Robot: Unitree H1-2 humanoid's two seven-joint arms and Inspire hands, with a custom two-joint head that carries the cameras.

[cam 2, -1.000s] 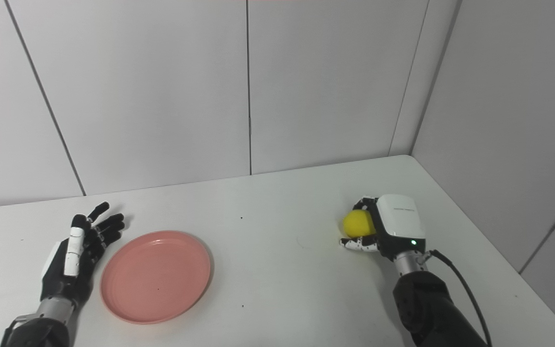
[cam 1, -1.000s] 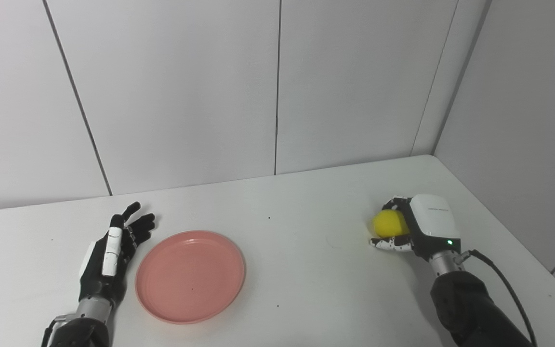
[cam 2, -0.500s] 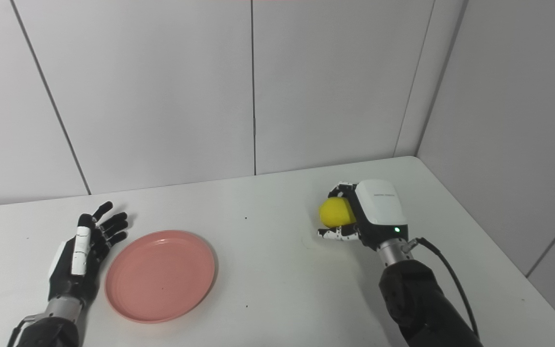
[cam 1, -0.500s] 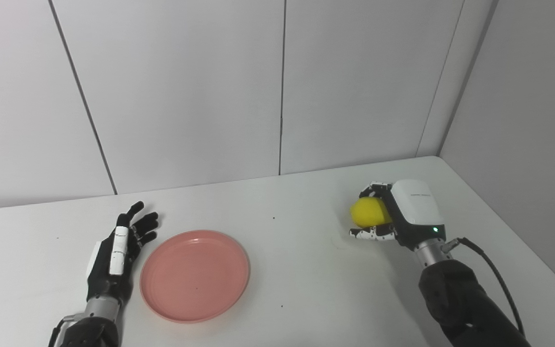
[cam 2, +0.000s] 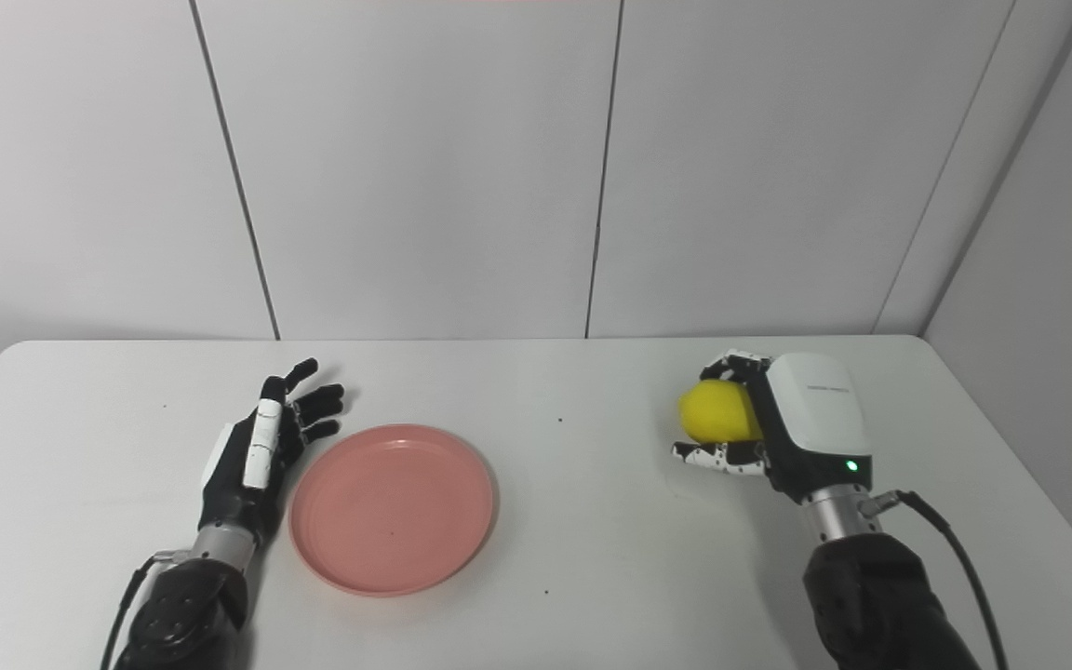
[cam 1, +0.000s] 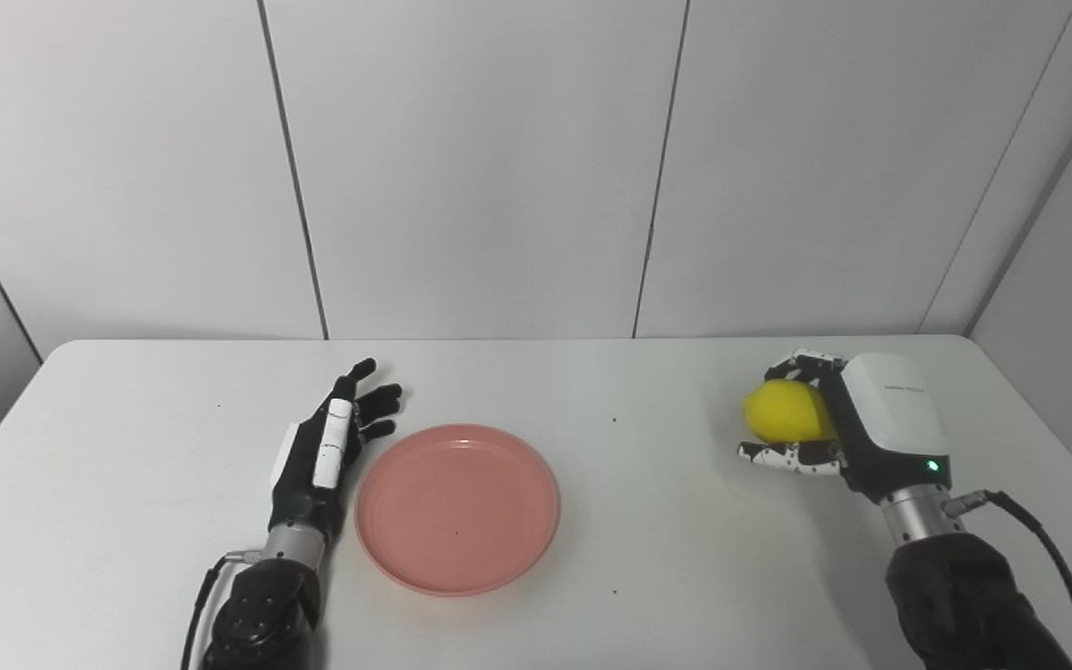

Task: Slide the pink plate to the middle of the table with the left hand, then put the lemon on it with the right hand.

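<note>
The pink plate (cam 1: 458, 507) lies flat on the white table (cam 1: 648, 558), a little left of its middle. My left hand (cam 1: 327, 451) rests open beside the plate's left rim, fingers stretched out, holding nothing. Far to the right, my right hand (cam 1: 857, 428) is shut on the yellow lemon (cam 1: 783, 411) and holds it just above the tabletop. The lemon (cam 2: 720, 412) is well apart from the plate (cam 2: 394, 507).
Grey wall panels stand right behind the table's far edge. A side wall runs close along the table's right edge. A black cable (cam 1: 1052, 558) trails from my right wrist. Bare tabletop separates the plate and the lemon.
The camera has swung, shifting the whole picture to the right. My right hand has lifted the lemon off the table. The left hand and plate look unmoved.
</note>
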